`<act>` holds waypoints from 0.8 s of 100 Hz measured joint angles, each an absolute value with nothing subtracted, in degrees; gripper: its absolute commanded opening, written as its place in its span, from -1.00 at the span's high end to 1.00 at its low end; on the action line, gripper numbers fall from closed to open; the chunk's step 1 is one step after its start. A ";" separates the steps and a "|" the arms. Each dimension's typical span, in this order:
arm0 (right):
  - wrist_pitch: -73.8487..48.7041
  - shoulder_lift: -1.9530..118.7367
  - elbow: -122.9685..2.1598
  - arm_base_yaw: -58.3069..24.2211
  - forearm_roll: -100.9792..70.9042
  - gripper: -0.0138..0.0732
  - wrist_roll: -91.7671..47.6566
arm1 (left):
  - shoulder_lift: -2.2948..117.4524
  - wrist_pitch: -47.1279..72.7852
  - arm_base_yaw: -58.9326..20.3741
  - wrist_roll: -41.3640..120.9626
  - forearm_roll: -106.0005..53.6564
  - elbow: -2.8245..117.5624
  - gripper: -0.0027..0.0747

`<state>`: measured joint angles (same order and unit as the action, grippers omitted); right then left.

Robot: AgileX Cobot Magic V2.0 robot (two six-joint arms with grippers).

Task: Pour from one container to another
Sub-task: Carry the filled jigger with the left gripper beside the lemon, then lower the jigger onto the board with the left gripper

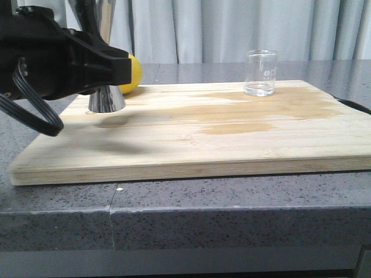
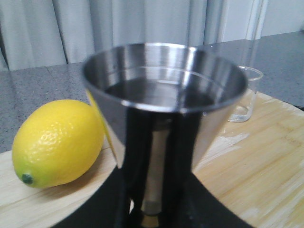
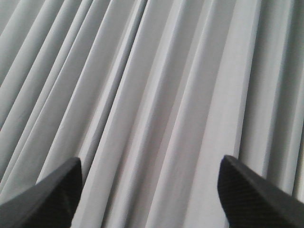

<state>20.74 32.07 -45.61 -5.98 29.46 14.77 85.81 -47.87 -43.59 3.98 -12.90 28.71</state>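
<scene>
The steel jigger [image 1: 106,99] is held just above the wooden board [image 1: 203,139] at its far left, and its wide cup [image 2: 164,90] fills the left wrist view. My left gripper [image 1: 116,68] hides its waist in the front view. In the left wrist view the left gripper [image 2: 152,209] is shut on that narrow waist, with black fingers [image 2: 102,209] on both sides. The clear glass beaker [image 1: 261,72] stands apart at the board's far right, also seen as the beaker [image 2: 244,95] behind the jigger. My right gripper [image 3: 151,190] is open, facing only curtain.
A yellow lemon [image 1: 134,75] lies just behind and beside the jigger, touching or nearly touching it; the lemon [image 2: 57,142] sits close to my left fingers. Darker damp-looking patches [image 1: 243,124] mark the board. The board rests on a grey stone counter [image 1: 174,208] with curtains behind.
</scene>
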 measured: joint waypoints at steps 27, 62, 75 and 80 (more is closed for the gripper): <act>19.95 32.07 -45.61 -5.98 29.46 -0.54 14.77 | 85.81 -46.05 -43.59 3.98 -12.90 28.71 0.98; 18.00 32.07 -45.61 -5.98 29.33 -0.54 14.77 | 85.81 -42.62 -43.59 3.98 -12.90 28.71 0.98; 17.51 32.07 -45.61 -5.98 29.33 -0.54 14.77 | 85.81 -42.34 -43.59 3.98 -12.90 28.71 0.98; 17.51 32.07 -45.61 -5.98 29.33 -0.54 14.77 | 85.78 -42.24 -43.59 3.98 -12.90 28.71 0.98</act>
